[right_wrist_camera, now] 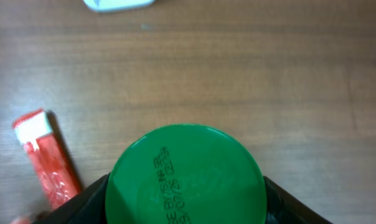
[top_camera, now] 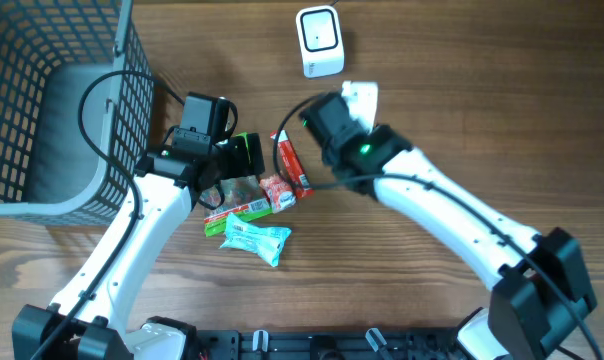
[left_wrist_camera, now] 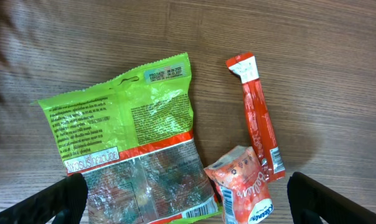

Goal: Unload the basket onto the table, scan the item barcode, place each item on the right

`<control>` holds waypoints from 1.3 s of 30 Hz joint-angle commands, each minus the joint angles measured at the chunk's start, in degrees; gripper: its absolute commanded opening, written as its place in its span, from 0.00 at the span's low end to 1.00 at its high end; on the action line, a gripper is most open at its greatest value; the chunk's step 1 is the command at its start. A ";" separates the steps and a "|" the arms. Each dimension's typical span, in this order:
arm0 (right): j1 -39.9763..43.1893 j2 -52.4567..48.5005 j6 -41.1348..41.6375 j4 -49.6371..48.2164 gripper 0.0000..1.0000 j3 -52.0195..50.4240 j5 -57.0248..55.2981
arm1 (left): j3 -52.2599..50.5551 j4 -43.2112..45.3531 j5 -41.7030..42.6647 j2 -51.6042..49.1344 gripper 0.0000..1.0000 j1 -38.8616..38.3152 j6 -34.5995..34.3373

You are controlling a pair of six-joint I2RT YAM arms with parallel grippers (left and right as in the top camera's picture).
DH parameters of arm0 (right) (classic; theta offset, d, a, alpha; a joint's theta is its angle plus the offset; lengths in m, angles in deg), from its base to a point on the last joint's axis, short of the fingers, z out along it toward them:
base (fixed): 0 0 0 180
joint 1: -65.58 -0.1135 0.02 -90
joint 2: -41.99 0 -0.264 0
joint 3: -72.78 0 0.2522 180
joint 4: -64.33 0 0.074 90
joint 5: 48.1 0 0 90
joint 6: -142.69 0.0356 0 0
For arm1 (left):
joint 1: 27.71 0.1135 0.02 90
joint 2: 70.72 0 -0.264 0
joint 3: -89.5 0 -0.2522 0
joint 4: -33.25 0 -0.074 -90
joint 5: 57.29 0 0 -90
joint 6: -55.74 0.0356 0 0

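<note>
My right gripper (right_wrist_camera: 187, 208) is shut on a round container with a green lid (right_wrist_camera: 187, 177); a printed date code faces the right wrist camera and black fingers press both sides of the lid. In the overhead view this gripper (top_camera: 322, 118) hovers just below the white barcode scanner (top_camera: 320, 40), and the container's white body shows beside its fingers. My left gripper (left_wrist_camera: 188, 208) hangs open above a green snack bag (left_wrist_camera: 129, 130) and a small red pouch (left_wrist_camera: 244, 186), touching neither. Barcodes show on the bottom edges of both.
A long red stick packet (left_wrist_camera: 259, 124) lies right of the green bag, and a teal packet (top_camera: 254, 238) lies nearer the front edge. A dark wire basket (top_camera: 42, 100) fills the back left corner. The left arm runs close along it.
</note>
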 commanded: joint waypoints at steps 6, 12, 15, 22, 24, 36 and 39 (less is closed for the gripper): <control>-0.83 0.57 -4.20 -15.76 0.70 -13.75 -5.27 | -0.17 0.02 -0.13 -0.35 1.00 0.24 0.92; -0.72 0.57 -4.04 -15.41 0.73 -13.75 -3.28 | -0.17 0.02 -0.13 -0.35 1.00 0.24 0.92; -0.72 0.85 -4.22 -15.37 0.87 -13.73 -2.64 | -0.17 0.02 -0.13 -0.35 1.00 0.24 0.92; 5.55 9.46 -16.31 -4.09 1.00 -1.40 19.32 | -0.17 0.02 -0.13 -0.35 1.00 0.24 0.92; 10.36 8.79 -21.88 4.42 1.00 5.07 27.47 | -0.17 0.02 -0.13 -0.35 1.00 0.24 0.92; 14.16 -4.68 -37.20 10.58 0.98 4.22 30.80 | -0.17 0.02 -0.13 -0.35 1.00 0.24 0.92; 14.16 -8.46 -37.22 9.57 0.92 4.22 30.75 | -0.17 0.02 -0.13 -0.35 1.00 0.24 0.92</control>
